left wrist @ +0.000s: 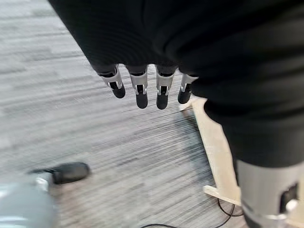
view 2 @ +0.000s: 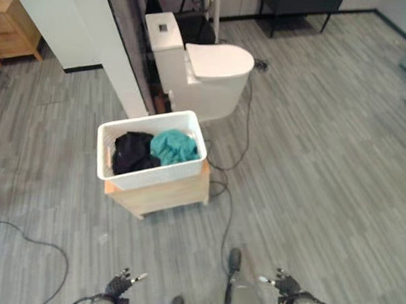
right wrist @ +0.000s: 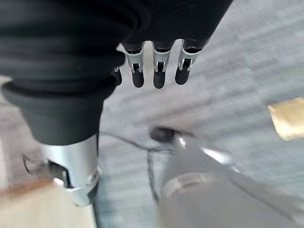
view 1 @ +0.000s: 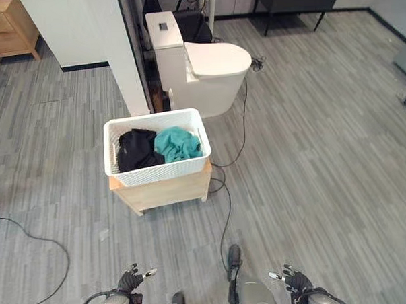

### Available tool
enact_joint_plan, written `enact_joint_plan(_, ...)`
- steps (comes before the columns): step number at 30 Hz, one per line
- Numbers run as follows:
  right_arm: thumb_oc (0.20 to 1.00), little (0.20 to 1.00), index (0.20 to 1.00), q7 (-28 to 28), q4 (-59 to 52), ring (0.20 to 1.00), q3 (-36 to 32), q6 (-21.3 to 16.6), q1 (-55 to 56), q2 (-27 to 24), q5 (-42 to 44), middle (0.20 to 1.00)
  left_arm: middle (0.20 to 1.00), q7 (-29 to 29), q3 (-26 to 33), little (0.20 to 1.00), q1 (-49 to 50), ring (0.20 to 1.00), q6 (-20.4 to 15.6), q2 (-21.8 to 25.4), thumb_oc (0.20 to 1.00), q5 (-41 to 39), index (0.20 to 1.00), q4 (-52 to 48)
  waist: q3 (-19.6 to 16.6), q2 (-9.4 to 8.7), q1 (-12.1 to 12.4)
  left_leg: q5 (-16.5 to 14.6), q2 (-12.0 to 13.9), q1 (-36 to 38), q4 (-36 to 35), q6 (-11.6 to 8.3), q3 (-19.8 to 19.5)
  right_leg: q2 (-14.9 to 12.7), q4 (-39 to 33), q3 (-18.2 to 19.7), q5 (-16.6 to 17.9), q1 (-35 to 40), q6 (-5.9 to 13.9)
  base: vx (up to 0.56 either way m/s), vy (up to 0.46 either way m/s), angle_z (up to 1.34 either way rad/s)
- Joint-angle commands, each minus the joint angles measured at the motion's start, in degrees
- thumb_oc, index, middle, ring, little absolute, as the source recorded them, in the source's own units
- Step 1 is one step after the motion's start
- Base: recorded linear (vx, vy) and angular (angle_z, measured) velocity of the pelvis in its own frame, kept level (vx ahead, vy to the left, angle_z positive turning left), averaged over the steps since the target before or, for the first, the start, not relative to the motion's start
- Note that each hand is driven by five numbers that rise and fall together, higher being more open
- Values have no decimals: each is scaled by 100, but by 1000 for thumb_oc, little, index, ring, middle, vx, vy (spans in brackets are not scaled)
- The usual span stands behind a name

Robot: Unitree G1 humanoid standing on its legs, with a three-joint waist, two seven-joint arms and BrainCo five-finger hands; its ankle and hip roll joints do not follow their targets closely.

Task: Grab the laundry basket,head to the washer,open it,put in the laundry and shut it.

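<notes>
1. Laundry basket (view 1: 156, 161), white and perforated, sits on a low wooden stand (view 1: 165, 188) out on the grey plank floor (view 1: 311, 161), seen from the left eye view. Inside it lie a black garment (view 1: 137, 149) on the robot's left and a teal garment (view 1: 178, 143) beside it, the two touching.
2. Just behind the basket stands a white toilet (view 1: 199, 71) with its lid down, next to a white wall panel (view 1: 110, 41). A wooden cabinet (view 1: 5, 29) shows at the far left corner.
3. Low in the same view, the left hand (view 1: 132, 279) and the right hand (view 1: 294, 278) hang well apart from the basket, both with fingers spread and holding nothing.
4. Right eye view: same layout, the basket on its stand, with a black cable (view 2: 226, 191) trailing across the floor from near the toilet past the stand.
5. Left wrist view: the left hand's fingers (left wrist: 141, 90) hang straight and relaxed over the floor, touching nothing; a pale edge of the wooden stand shows past them.
6. Right wrist view: the right hand's fingers (right wrist: 159, 71) likewise hang straight and loose above the floor, empty.
</notes>
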Motion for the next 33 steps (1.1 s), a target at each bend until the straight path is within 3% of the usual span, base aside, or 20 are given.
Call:
enact_joint_plan(1, 1000, 1000, 1000, -9, -397, 1000, -157, -286, 462, -288, 226, 1000, 1000, 116, 158, 1000, -73, 1000, -204, 106, 1000, 128, 1000, -61, -107, -293, -93, -14, -558, -471, 430, 174, -204, -171, 140, 542, -387, 178, 449, 209, -255, 18)
enact_joint_plan(3, 1000, 1000, 1000, 11, -565, 1000, -172, -279, 559, -340, 186, 1000, 1000, 113, 145, 1000, -56, 1000, -201, 112, 1000, 135, 1000, -63, -141, -313, -129, -73, -458, -424, 484, 102, -262, -105, 259, 477, -471, 197, 406, 252, -371, 48)
enact_joint_plan(4, 1000, 1000, 1000, 25, -1057, 1000, -263, -330, 733, -467, 236, 1000, 1000, 113, 145, 1000, -10, 1000, -200, 119, 1000, 89, 1000, -223, -181, -357, -173, -195, -182, -511, 983, -115, -329, -9, 416, 138, -787, 411, 237, 288, -446, 83)
enact_joint_plan(5, 1000, 1000, 1000, 24, -1059, 1000, -264, -329, 735, -468, 236, 1000, 1000, 113, 145, 1000, -9, 1000, -199, 119, 1000, 89, 1000, -224, -181, -353, -180, -205, -180, -521, 1002, -116, -337, -7, 417, 129, -789, 413, 236, 230, -431, 83)
enact_joint_plan(7, 1000, 1000, 1000, -14, -1454, 1000, -352, -369, 771, -640, 295, 1000, 1000, 123, 144, 1000, 9, 1000, -173, 131, 1000, 1, 1000, -532, -46, -424, -125, -63, -99, -1168, 2355, -135, -418, 113, 478, -62, -961, 671, 24, 72, -293, 70)
enact_joint_plan(8, 1000, 1000, 1000, -37, -1615, 1000, -377, -386, 764, -698, 313, 1000, 1000, 140, 148, 1000, 27, 1000, -177, 132, 1000, -16, 1000, -630, -11, -432, -102, 54, -46, -1319, 2581, -122, -422, 169, 480, -100, -1020, 741, -29, 81, -263, 28)
enact_joint_plan(12, 1000, 1000, 1000, -171, -2093, 1000, -577, -442, 700, -878, 365, 1000, 1000, 196, 68, 1000, 47, 1000, -174, 100, 1000, 4, 1000, -1092, 16, -470, -67, 314, 368, -1524, 1866, -108, -119, 96, 463, -320, -1231, 899, -73, 83, -51, 28)
enact_joint_plan(15, 1000, 1000, 1000, -420, -2362, 1000, -636, -560, 407, -980, 383, 1000, 1000, 326, -138, 1000, 73, 1000, -185, 164, 1000, 127, 1000, -1547, -2, -382, 99, 1311, 844, -1751, 264, -406, -397, 119, 409, -352, -1444, 1108, -58, 204, 85, 41)
enact_joint_plan(18, 1000, 1000, 1000, -512, -2411, 1000, -615, -577, 286, -1003, 375, 1000, 1000, 353, -221, 1000, 140, 1000, -171, 162, 1000, 173, 1000, -1774, -10, -304, 184, 1444, 808, -1881, -85, -473, -558, 103, 376, -327, -1570, 1278, -59, 197, 141, -9)
enact_joint_plan(20, 1000, 1000, 1000, -559, -2497, 1000, -588, -541, 124, -1007, 312, 1000, 1000, 328, -290, 1000, 323, 1000, -121, 177, 1000, 289, 1000, -2169, -74, -158, 257, 1452, 745, -1849, -102, -490, -357, 21, 364, -306, -1676, 1496, -2, 295, 296, 0)
enact_joint_plan(22, 1000, 1000, 1000, -590, -2491, 1000, -581, -515, 38, -1006, 289, 1000, 1000, 310, -347, 1000, 344, 1000, -96, 230, 1000, 396, 1000, -2275, -68, -145, 306, 1426, 656, -1925, 101, -481, -360, -56, 408, -285, -1677, 1535, 16, 213, 242, -4)
enact_joint_plan(24, 1000, 1000, 1000, -611, -2532, 1000, -523, -472, -117, -988, 198, 1000, 1000, 298, -401, 1000, 371, 1000, -28, 343, 1000, 626, 1000, -2592, -79, -132, 389, 1220, 432, -1980, 428, -393, -407, -241, 475, -222, -1655, 1570, 105, 268, 357, 0)
enact_joint_plan(25, 1000, 1000, 1000, -655, -2552, 1000, -475, -421, -330, -987, 88, 1000, 1000, 302, -443, 1000, 388, 1000, 41, 523, 1000, 902, 1000, -3114, -88, -141, 493, 982, 217, -2050, 738, -289, -287, -469, 484, -194, -1589, 1589, 239, 217, 317, -4)
enact_joint_plan(29, 1000, 1000, 1000, -780, -2489, 1000, -305, -351, -854, -996, -84, 1000, 1000, 435, -338, 1000, 397, 1000, 94, 688, 1000, 1115, 1000, -3799, -111, -133, 657, 745, 6, -2079, 838, -87, -103, -783, 557, -169, -1397, 1401, 407, 95, 276, -18)
enact_joint_plan(30, 1000, 1000, 1000, -795, -2484, 1000, -147, -285, -1176, -990, -164, 1000, 1000, 505, -222, 1000, 422, 1000, 105, 778, 1000, 1102, 1000, -4306, -72, -111, 726, 684, -71, -2015, 760, 62, -30, -868, 931, -176, -1263, 1112, 393, 60, 308, -14)
enact_joint_plan(32, 1000, 1000, 1000, -811, -2464, 1000, -62, -257, -1332, -992, -215, 1000, 1000, 531, -115, 1000, 470, 1000, 122, 823, 1000, 1069, 1000, -4564, -33, -122, 765, 667, -90, -1980, 717, 125, 40, -888, 1171, -156, -1246, 947, 379, 16, 152, -68)
enact_joint_plan(33, 1000, 1000, 1000, -884, -2459, 1000, 42, -229, -1659, -1060, -288, 1000, 1000, 640, 52, 1000, 483, 1000, 102, 883, 1000, 1019, 1000, -5008, 27, -126, 825, 637, -126, -1946, 633, 154, 115, -944, 1055, -344, -1054, 810, 447, -14, 29, -55)
